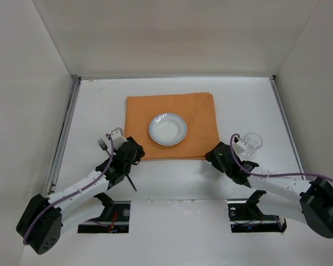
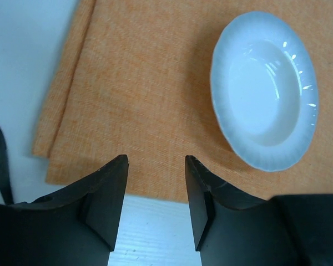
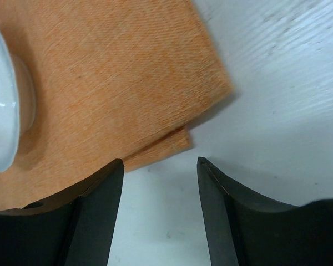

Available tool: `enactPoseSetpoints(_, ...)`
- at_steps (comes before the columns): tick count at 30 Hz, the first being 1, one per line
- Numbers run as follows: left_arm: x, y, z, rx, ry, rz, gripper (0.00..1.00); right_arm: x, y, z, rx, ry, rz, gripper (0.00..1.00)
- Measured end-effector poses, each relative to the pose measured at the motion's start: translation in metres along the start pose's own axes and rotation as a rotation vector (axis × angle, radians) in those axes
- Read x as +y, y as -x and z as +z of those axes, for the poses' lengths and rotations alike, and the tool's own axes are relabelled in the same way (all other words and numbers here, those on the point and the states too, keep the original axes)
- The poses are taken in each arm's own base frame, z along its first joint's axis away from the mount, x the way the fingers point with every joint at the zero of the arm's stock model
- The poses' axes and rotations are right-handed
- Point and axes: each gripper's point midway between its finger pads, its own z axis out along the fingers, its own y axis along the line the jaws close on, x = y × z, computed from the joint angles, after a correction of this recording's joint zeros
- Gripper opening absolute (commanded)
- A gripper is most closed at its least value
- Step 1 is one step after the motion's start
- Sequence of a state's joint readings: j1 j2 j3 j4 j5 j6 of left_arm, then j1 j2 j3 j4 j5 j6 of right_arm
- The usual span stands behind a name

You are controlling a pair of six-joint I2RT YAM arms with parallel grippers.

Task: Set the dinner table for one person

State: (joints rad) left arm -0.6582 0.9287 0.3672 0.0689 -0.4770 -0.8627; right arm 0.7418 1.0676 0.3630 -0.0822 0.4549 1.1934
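Observation:
The dinner table is a white top with an orange mat at its middle. A white plate lies on the mat. My left gripper hovers at the mat's near left corner, open and holding nothing; the left wrist view shows the gripper over the mat's near edge, with the plate ahead to the right. My right gripper is at the mat's near right corner. The right wrist view also shows it open and empty, over bare table beside the mat's corner.
A fork lies left of the left gripper. A thin dark utensil lies near the left arm. A clear glass stands right of the mat, close behind the right wrist. Metal rails and white walls border the table.

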Motion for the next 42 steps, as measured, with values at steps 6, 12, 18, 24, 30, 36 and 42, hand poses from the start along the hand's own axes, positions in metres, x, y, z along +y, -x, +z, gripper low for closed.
enactPoseSetpoints(6,0.027,-0.018,0.005,0.045,0.084,0.016,0.44,-0.015,0.008,0.010,-0.012,-0.069,-0.001,0.61)
enactPoseSetpoints(12,0.040,-0.026,0.014,0.070,0.122,-0.003,0.45,-0.011,0.015,0.026,-0.026,-0.085,0.009,0.38)
enactPoseSetpoints(18,0.044,-0.028,0.024,0.096,0.127,-0.042,0.37,-0.011,0.016,0.034,-0.018,-0.088,0.028,0.10)
enactPoseSetpoints(24,0.043,-0.032,0.027,0.103,0.104,-0.058,0.30,-0.007,0.021,0.025,-0.029,-0.053,0.053,0.06)
enactPoseSetpoints(30,0.039,-0.040,0.019,0.116,0.065,-0.075,0.28,-0.003,0.034,-0.003,-0.060,0.026,0.099,0.06)
enactPoseSetpoints(36,0.039,-0.050,-0.002,0.163,0.041,-0.081,0.29,-0.025,0.047,-0.024,-0.086,0.044,0.145,0.20)
enactPoseSetpoints(42,0.042,-0.047,-0.017,0.164,0.041,-0.076,0.34,-0.050,0.055,-0.027,-0.105,-0.001,0.156,0.50)
